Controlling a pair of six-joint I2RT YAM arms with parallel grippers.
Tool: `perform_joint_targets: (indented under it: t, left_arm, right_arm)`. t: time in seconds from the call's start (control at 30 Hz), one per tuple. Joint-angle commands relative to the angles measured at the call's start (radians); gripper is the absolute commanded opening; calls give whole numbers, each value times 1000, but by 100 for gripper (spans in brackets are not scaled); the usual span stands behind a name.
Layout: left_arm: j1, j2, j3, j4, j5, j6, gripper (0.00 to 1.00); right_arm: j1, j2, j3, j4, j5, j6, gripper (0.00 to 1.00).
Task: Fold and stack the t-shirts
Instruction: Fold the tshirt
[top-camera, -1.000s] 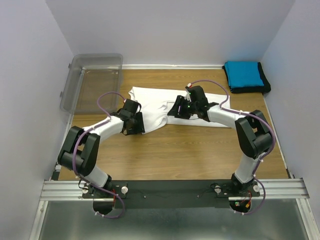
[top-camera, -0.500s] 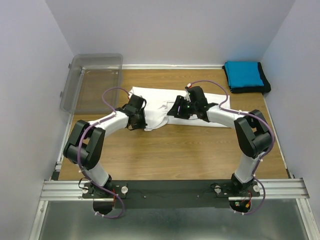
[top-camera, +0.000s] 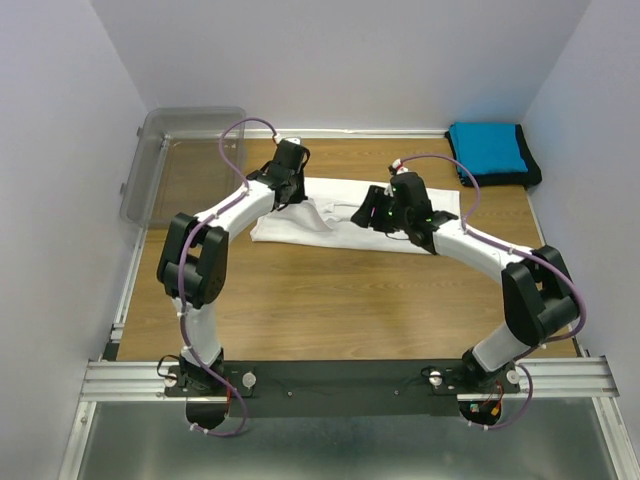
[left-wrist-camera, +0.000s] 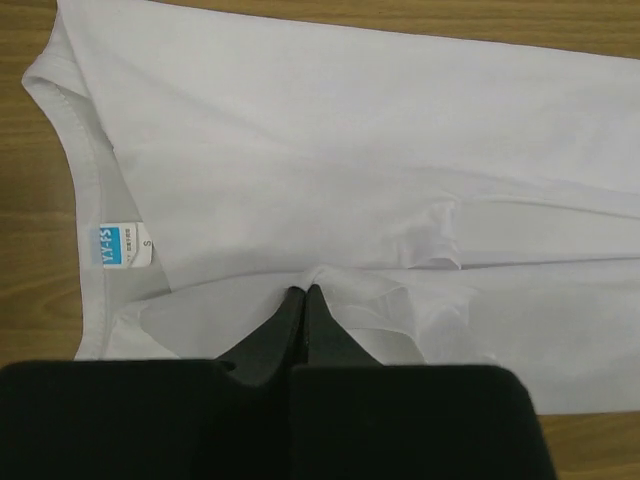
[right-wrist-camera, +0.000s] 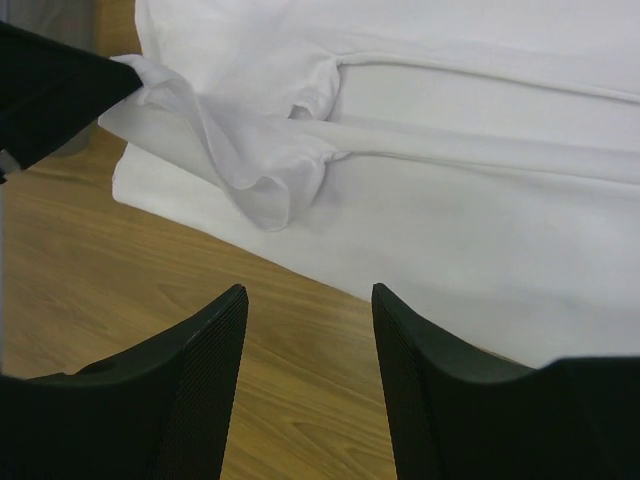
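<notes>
The white t-shirt (top-camera: 400, 225) lies spread across the middle of the table, its collar and blue neck label (left-wrist-camera: 122, 244) toward the left. My left gripper (top-camera: 292, 195) (left-wrist-camera: 305, 292) is shut on a pinched fold of the white cloth, lifted a little above the layer below. My right gripper (top-camera: 372, 214) (right-wrist-camera: 308, 292) stands open well above the wood at the shirt's near edge, holding nothing. A bright blue t-shirt (top-camera: 487, 148) lies folded on a black t-shirt (top-camera: 532, 172) in the back right corner.
A clear plastic bin (top-camera: 185, 160) leans at the back left corner beside the left arm. The pale walls close in on three sides. The wooden table (top-camera: 340, 300) shows bare between the shirt and the arm bases.
My left gripper shut on the shirt's near left part and carried it toward the back, folding that cloth over the shirt. My right gripper shifted slightly right and stayed open.
</notes>
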Motion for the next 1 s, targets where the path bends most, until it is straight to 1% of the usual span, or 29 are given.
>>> perform_joint_targets:
  t: [0.0, 0.1, 0.2, 0.43, 0.6, 0.83, 0.97]
  left_arm:
    - [15, 72, 66, -13, -69, 56, 0]
    - [32, 99, 94, 8, -57, 50, 0]
    - [45, 124, 112, 25, -36, 33, 0]
    - [53, 136, 135, 82, 1, -6, 0]
    - [55, 162, 155, 132, 20, 17, 0]
    - [62, 218, 183, 172, -19, 37, 1]
    - [68, 230, 183, 186, -43, 8, 1]
  right_arm:
    - [7, -45, -52, -65, 97, -54, 60]
    - [5, -66, -80, -73, 97, -64, 60]
    - [5, -77, -101, -81, 137, -70, 60]
    - [5, -88, -118, -88, 166, -77, 60]
    - [5, -83, -124, -93, 176, -85, 60]
    - [5, -83, -130, -105, 209, -88, 60]
    - [-1, -89, -141, -113, 253, -81, 60]
